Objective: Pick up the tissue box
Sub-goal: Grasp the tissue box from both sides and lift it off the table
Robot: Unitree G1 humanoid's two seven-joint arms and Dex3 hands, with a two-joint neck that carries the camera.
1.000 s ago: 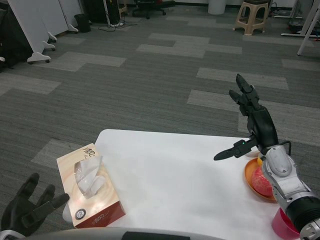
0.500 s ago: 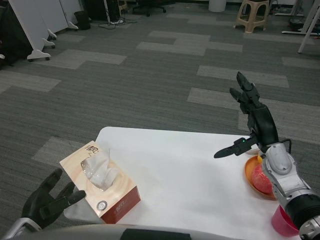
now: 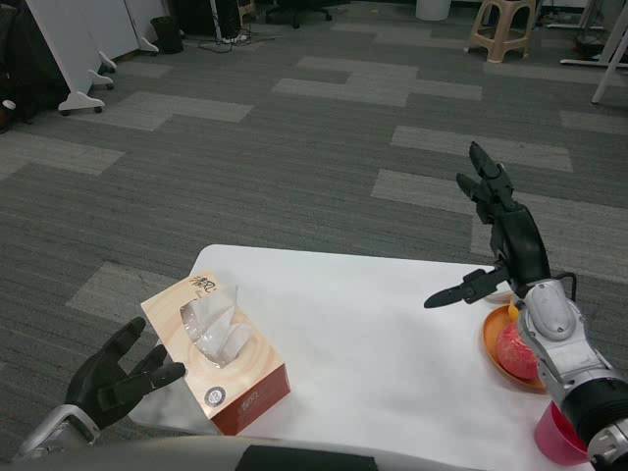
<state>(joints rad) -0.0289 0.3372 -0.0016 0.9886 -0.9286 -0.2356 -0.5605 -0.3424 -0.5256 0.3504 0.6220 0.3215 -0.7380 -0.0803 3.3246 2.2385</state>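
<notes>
The tissue box (image 3: pixel 218 353) is orange-tan with a white tissue sticking out of its top. It lies at an angle on the white table (image 3: pixel 373 343), near the front left corner. My left hand (image 3: pixel 123 378) is open just left of the box, fingers spread and pointing toward its side, with a small gap between them. My right hand (image 3: pixel 500 235) is open and raised above the table's right side, fingers up and thumb pointing left, far from the box.
An orange plate (image 3: pixel 491 339) with a pink fruit (image 3: pixel 515 348) sits at the table's right edge, under my right forearm. A pink cup (image 3: pixel 559 437) stands at the front right corner. Grey carpet, a stool and white panels lie beyond.
My left hand has risen and come in from the lower left to the box's side. The box now lies further right and nearer the table's middle. The right hand has barely moved.
</notes>
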